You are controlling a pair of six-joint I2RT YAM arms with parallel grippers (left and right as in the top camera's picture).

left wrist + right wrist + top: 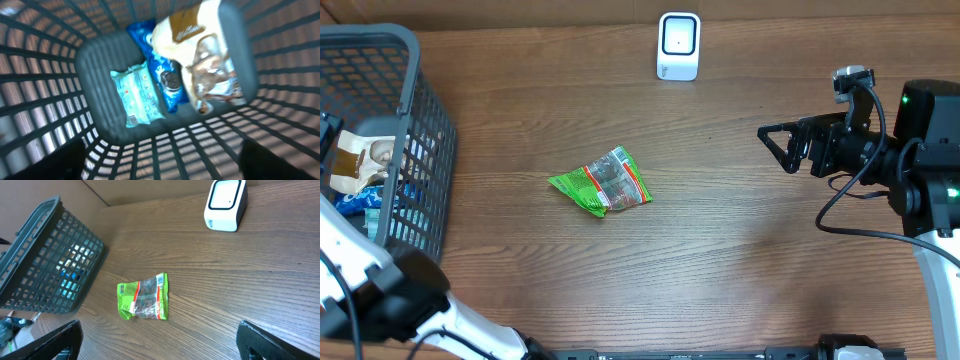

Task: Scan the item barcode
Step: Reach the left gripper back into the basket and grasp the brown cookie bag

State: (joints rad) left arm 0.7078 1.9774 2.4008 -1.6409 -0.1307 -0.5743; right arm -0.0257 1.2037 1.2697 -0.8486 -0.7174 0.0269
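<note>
Overhead view: green snack bag [603, 181] lying on table [720, 260], apart from scanner [678, 46]; right gripper [782, 146] wide open, empty; left gripper [162, 152] spread, empty, over basket [45, 75].

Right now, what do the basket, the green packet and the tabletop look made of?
Basket: probably moulded plastic, matte grey; even lattice walls under a thick smooth rim.
Green packet: thin plastic film, glossy; it is crinkled, catches the light, and has a partly see-through panel.
Table: wood or wood-look laminate, satin brown; long grain lines run across it, and the views can't settle which.
</note>
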